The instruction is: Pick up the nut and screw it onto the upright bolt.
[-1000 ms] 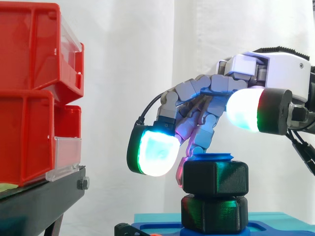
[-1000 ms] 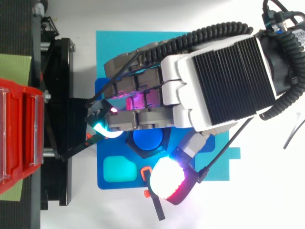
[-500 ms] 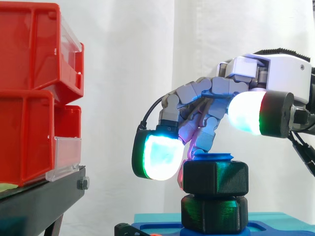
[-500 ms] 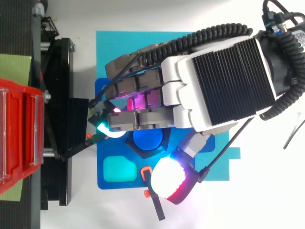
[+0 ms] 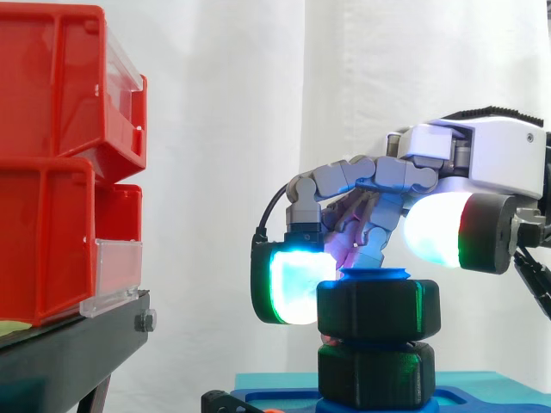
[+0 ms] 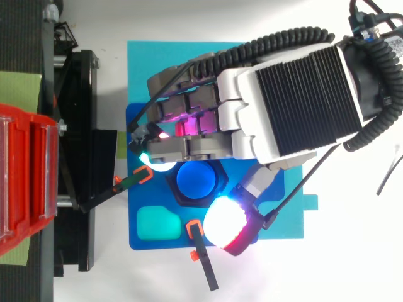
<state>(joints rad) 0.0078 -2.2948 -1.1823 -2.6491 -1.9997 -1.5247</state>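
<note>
the hand (image 5: 486, 163) curls down round the nut (image 5: 379, 310), which sits on the upright bolt (image 6: 196, 180), with 1 pad (image 5: 297, 286) against its left face, the thumb (image 6: 227, 221) at its near corner, and the bolt's axis vertical beside the fingers.

Open gap between nut (image 5: 379, 310) and red bins (image 5: 52, 172) (stacked), black stand (image 5: 77, 353) below

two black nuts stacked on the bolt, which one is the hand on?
The upper nut: the hand curls round it, just below the top of the bolt. The lower nut sits beneath, untouched.
</note>
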